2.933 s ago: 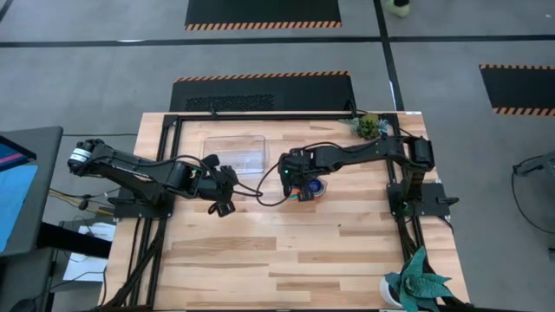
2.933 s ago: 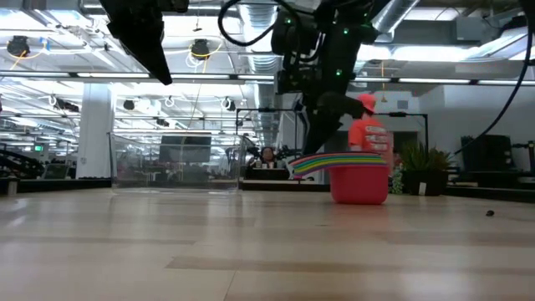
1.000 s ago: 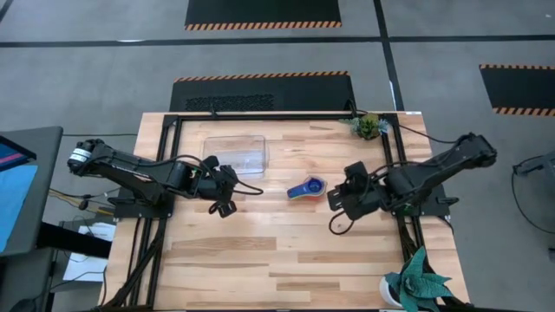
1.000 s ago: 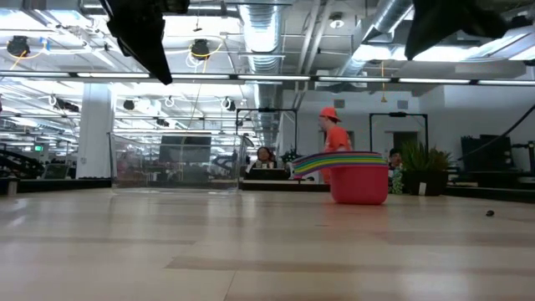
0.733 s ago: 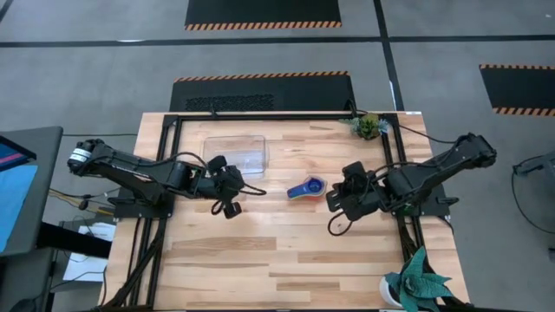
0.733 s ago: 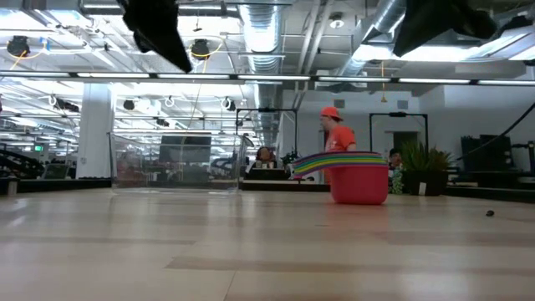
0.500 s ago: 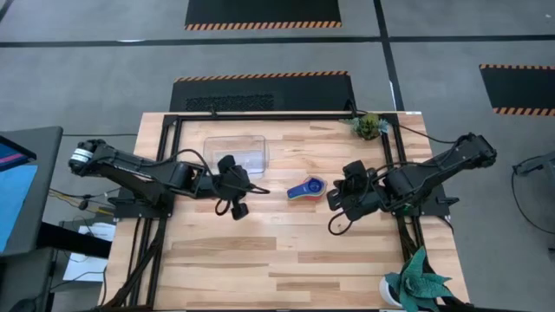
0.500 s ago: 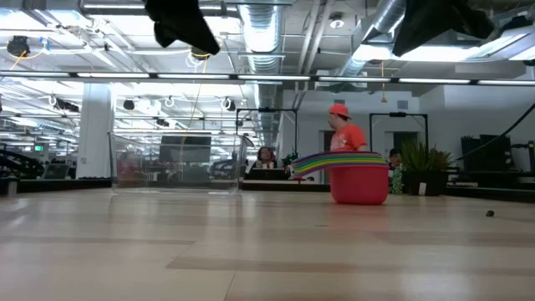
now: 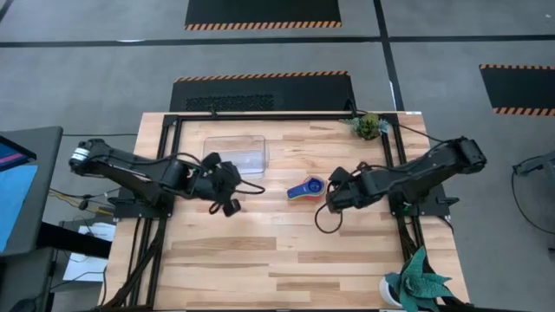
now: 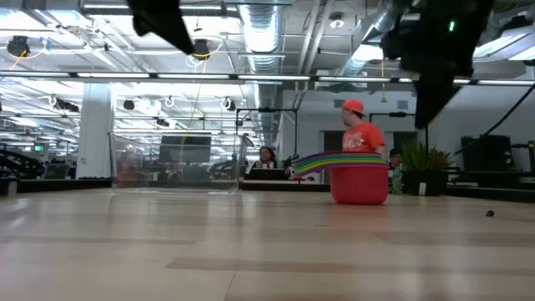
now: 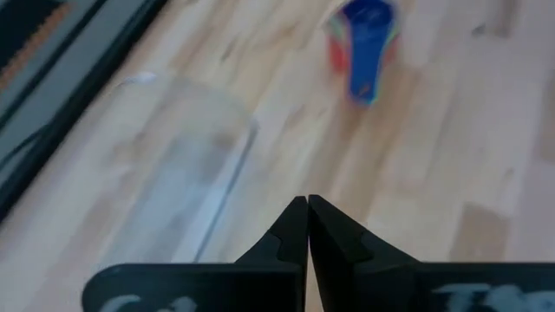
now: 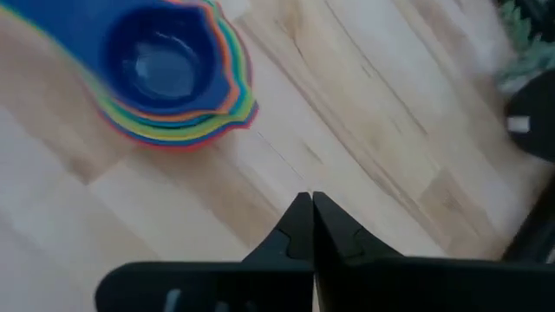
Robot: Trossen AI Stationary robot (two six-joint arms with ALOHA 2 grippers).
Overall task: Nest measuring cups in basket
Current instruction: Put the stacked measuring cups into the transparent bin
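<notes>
The measuring cups (image 9: 306, 188) sit nested in one stack on the table right of centre. The red outermost cup (image 10: 359, 186) rests on its base and a dark blue cup (image 12: 160, 61) lies innermost. Their handles (image 10: 313, 161) fan out to one side. The clear basket (image 9: 236, 153) stands at the far left of the table, with nothing in it. My left gripper (image 9: 231, 206) hovers shut, near the basket's front right corner. My right gripper (image 9: 333, 199) hangs shut just right of the cup stack, tilted down, above bare wood (image 12: 347, 147).
A small potted plant (image 9: 368, 126) stands at the far right corner, and another plant (image 9: 416, 282) at the near right edge. Bare wood fills the near half of the table. A person in an orange shirt (image 10: 361, 134) shows in the room behind the cups.
My right gripper has risen and gone toward the table's right, away from the cup stack, rolling about its own line as it went. My left gripper swung a little toward the cups and then part of the way back. The cups and the basket have stayed put.
</notes>
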